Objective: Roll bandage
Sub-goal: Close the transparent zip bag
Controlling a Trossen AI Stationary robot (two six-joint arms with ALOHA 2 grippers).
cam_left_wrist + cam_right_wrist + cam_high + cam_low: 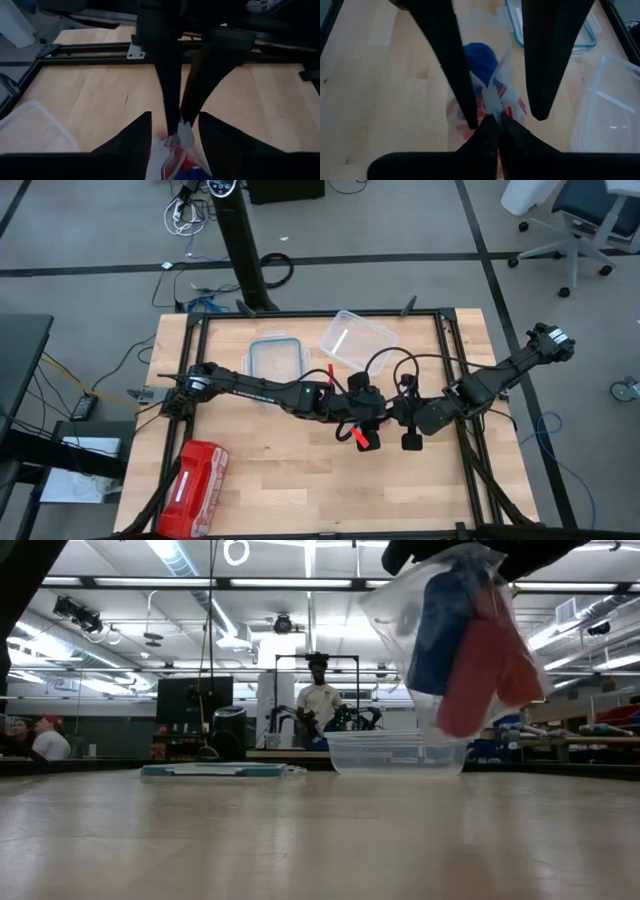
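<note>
So the left arm is reaching in from the left edge of the table toward the middle, stretched out low and nearly straight. The left gripper (362, 423) is sitting over the table's centre with its fingers (131, 145) spread apart, straddling the top of a clear plastic bag (455, 630); I can't tell whether they're actually touching it.

Meeting it from the other side, the right arm is coming in from the right edge, bent at the elbow and angling down toward the same spot. The right gripper (491, 125) is pinched shut on the bunched top of the bag, so the bag is hanging in the air above the wood.

Inside the bag, the bandage (445, 630) is showing as a bright blue lump, with a red-pink roll (480, 670) just beside it on its right.

On the table, a red pouch (193, 482) is lying at the near left corner. At the far side, a lid with a blue-green rim (279, 363) is lying flat, and just right of it a clear plastic tub (357, 338) is sitting; I can't make out anything in it.
</note>
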